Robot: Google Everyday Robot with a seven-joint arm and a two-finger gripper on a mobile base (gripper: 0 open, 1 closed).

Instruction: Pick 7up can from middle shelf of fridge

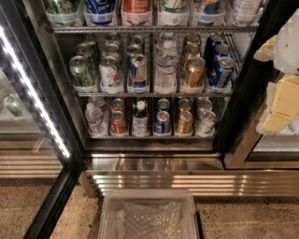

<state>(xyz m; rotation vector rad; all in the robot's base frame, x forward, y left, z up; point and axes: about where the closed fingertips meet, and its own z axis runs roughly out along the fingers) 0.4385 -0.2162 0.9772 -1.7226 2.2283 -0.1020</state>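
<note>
The fridge [149, 161] stands open in front of me, with wire racks of drinks. The middle shelf [154, 94] holds rows of cans and water bottles. The 7up can [110, 73], white-silver with green lettering, stands upright at the front of the second row from the left. A dark green can [81, 72] is on its left and a blue-and-silver can [138, 70] on its right. My gripper [280, 79], white with yellowish parts, hangs at the right edge of the view, outside the fridge and well to the right of the 7up can.
A water bottle [166, 67], a gold can [193, 71] and blue cans [220, 70] fill the shelf's right side. The rack above holds cans in clear tubs [136, 14]. The lower rack [149, 136] holds red cans and small bottles. The glass door with LED strip [35, 93] stands left. A clear plastic bin [149, 214] sits below.
</note>
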